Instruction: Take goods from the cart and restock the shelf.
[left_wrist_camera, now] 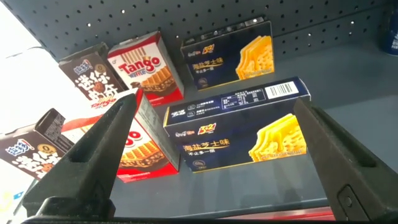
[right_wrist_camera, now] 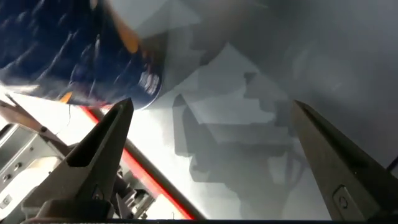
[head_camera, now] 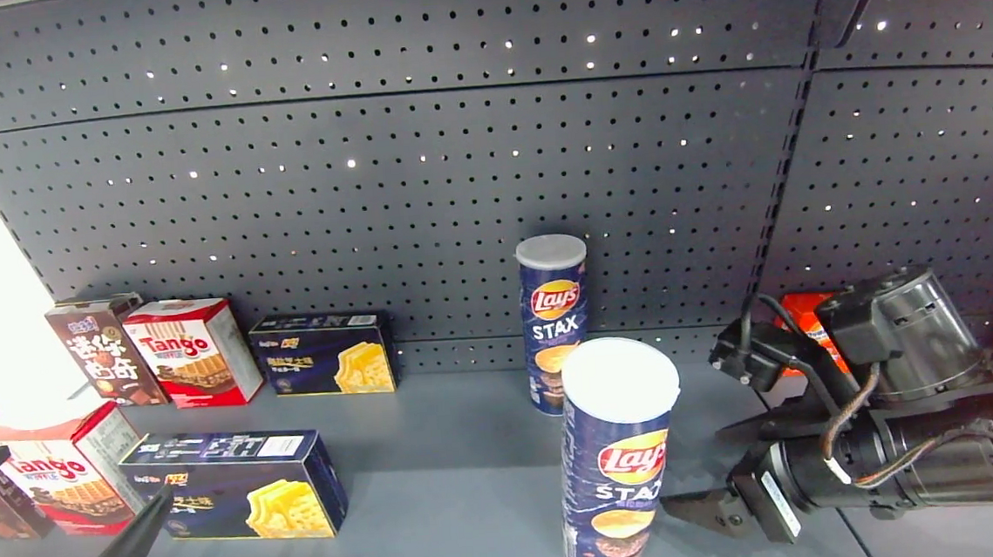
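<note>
Two tall dark blue chip cans stand upright on the grey shelf (head_camera: 458, 482). One can (head_camera: 557, 327) is near the pegboard and the other can (head_camera: 619, 462) is close to the front edge. My right gripper (head_camera: 720, 470) is open just to the right of the front can, apart from it. In the right wrist view the front can's base (right_wrist_camera: 81, 56) lies outside the open right gripper (right_wrist_camera: 211, 134), beside one finger. My left gripper (head_camera: 58, 510) is open at the front left, low before a dark blue cracker box (head_camera: 240, 484). In the left wrist view that box (left_wrist_camera: 239, 134) lies beyond the open left gripper (left_wrist_camera: 211, 155).
Red wafer boxes (head_camera: 196, 352) (head_camera: 64, 475), brown chocolate boxes (head_camera: 104, 350) and a second blue cracker box (head_camera: 327, 353) fill the shelf's left side. An orange packet (head_camera: 800, 310) sits behind my right arm. Bare shelf lies between the boxes and cans.
</note>
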`<state>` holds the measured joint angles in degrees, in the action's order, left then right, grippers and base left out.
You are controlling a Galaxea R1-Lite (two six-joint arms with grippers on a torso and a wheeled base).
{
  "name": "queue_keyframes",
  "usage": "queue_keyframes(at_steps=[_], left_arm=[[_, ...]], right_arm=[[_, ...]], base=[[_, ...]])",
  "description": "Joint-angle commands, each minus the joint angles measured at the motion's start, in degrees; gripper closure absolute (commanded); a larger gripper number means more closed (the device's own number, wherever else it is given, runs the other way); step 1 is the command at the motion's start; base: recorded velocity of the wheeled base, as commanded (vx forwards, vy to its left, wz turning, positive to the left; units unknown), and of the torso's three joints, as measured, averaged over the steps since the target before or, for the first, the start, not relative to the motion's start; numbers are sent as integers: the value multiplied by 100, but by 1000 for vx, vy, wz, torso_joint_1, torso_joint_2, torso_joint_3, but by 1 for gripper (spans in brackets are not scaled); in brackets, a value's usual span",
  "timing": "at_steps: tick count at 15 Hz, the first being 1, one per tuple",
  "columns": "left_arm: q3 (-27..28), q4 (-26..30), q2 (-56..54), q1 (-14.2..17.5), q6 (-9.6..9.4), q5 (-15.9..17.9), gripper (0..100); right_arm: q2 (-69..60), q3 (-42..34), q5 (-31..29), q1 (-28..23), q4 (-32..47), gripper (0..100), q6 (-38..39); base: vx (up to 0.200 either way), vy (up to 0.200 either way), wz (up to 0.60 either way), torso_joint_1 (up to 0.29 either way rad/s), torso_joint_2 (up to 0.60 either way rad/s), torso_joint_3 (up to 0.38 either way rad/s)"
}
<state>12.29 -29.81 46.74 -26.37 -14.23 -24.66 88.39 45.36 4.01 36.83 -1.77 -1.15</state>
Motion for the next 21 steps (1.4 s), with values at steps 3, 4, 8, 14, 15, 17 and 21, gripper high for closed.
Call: queue_keyframes(at_steps=[3,4,8,14,15,17,21], left_arm=[[-7,-8,11,0,78,-4,0],[2,-8,11,0,95,-12,0],[-86,-8,2,0,113,-12,0],[-95,1,-16,0,113,-4,0],[-95,-8,-16,0,113,-4,0],[-95,-8,-7,-9,113,-4,0],[-104,-8,-16,0,175,-4,0]], right_arm=[[266,307,-58,97,1,0,71],[257,280,-58,176,1,0,115],[240,236,-76,387,1,0,123],[2,-71,-111,369,1,0,123],[-6,-80,-111,360,1,0,123],[29,-19,-111,369,1,0,123],[178,113,-111,413,1,0,123]], base=[[0,0,0,0,0,0],[0,0,0,0,0,0],[0,0,0,0,0,0],[0,0,0,0,0,0],[0,0,0,0,0,0],[0,0,0,0,0,0],[0,0,0,0,0,0]])
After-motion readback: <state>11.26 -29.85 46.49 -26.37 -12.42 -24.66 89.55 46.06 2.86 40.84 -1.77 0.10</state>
